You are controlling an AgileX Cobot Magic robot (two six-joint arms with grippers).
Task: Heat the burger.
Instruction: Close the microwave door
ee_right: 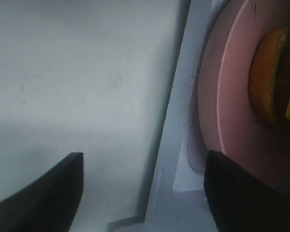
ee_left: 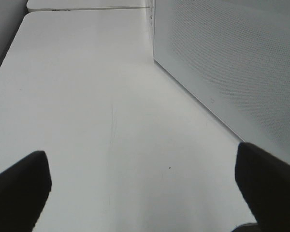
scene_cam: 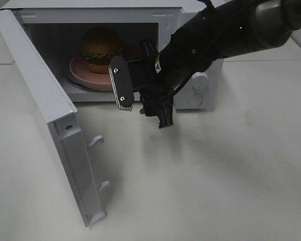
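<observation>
The burger (scene_cam: 101,47) stands upright on a round pink plate (scene_cam: 83,75) inside the white microwave (scene_cam: 90,5), whose door (scene_cam: 45,100) hangs wide open to the left. My right gripper (scene_cam: 145,115) hovers just in front of the oven's opening, open and empty. In the right wrist view its fingers (ee_right: 43,188) frame the oven's front sill, with the plate (ee_right: 232,96) and the burger's edge (ee_right: 275,82) just beyond. My left gripper (ee_left: 145,193) is open over bare table beside the microwave's open door. It does not show in the exterior view.
The open door (scene_cam: 65,130) juts far out over the table on the left, its latch hooks (scene_cam: 96,141) pointing right. Two white knobs (scene_cam: 198,80) sit on the oven's right panel, partly behind my right arm. White table surface lies in front.
</observation>
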